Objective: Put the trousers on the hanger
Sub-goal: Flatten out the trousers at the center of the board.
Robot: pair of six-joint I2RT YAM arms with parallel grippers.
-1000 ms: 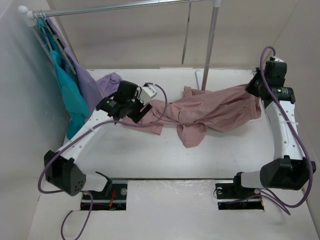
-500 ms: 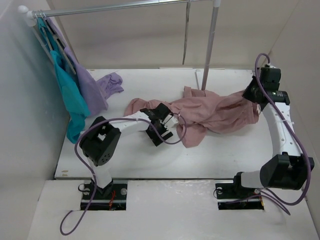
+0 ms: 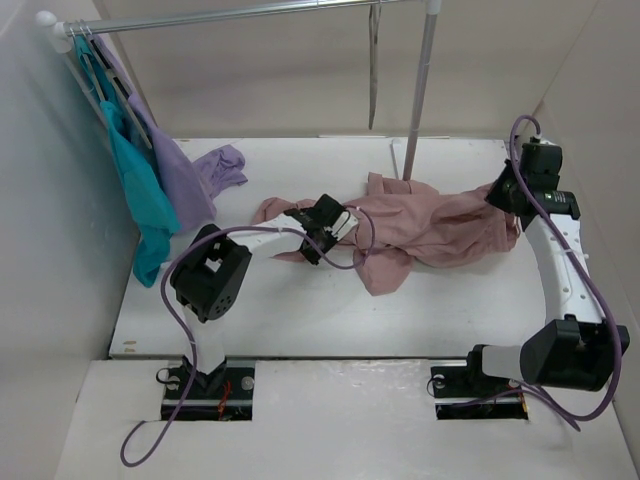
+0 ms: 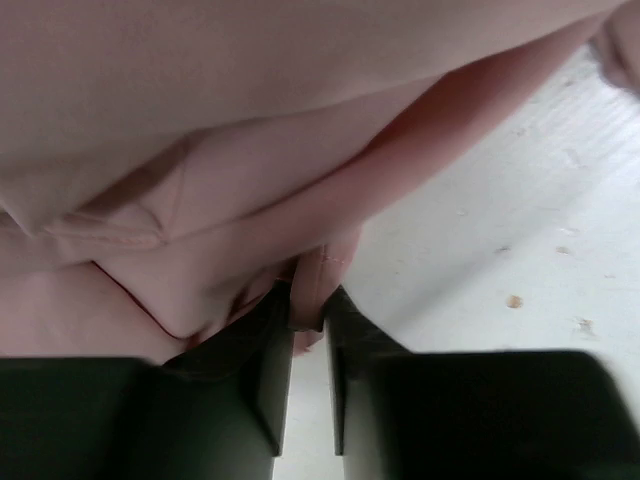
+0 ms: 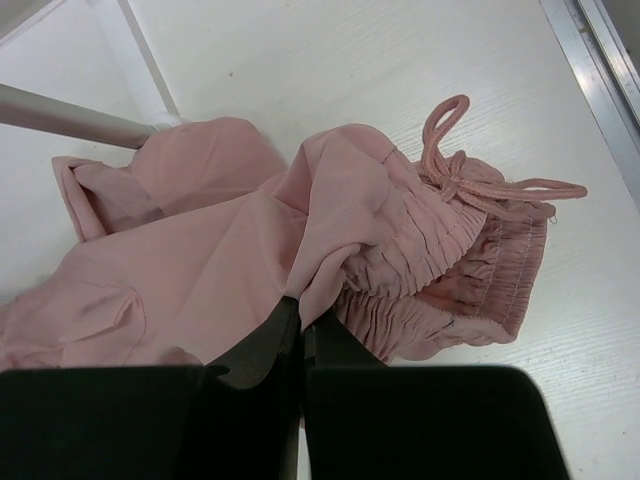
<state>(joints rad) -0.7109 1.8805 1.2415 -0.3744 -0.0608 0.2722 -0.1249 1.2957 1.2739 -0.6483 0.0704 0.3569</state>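
Note:
The dusty-pink trousers (image 3: 430, 225) lie crumpled across the back half of the white table (image 3: 300, 310). My left gripper (image 3: 322, 228) sits low on the left leg. In the left wrist view its jaws (image 4: 308, 305) are pinched on a small fold of the pink cloth (image 4: 250, 150). My right gripper (image 3: 505, 195) is at the right end, shut (image 5: 302, 305) on fabric beside the gathered elastic waistband (image 5: 470, 260) and its drawstring (image 5: 450, 170). The thin grey hanger (image 3: 372, 70) hangs edge-on from the rail, behind the trousers.
A metal rail (image 3: 250, 12) crosses the top, held up by a pole (image 3: 420, 90) that stands just behind the trousers. A teal garment (image 3: 140, 190) and a lilac one (image 3: 185, 170) hang at the left, with the lilac cloth trailing onto the table (image 3: 225, 165).
My left arm swung from the trousers' left end toward the middle of the leg, and its jaws closed on a fold. The right gripper shifted slightly down, still on the waist.

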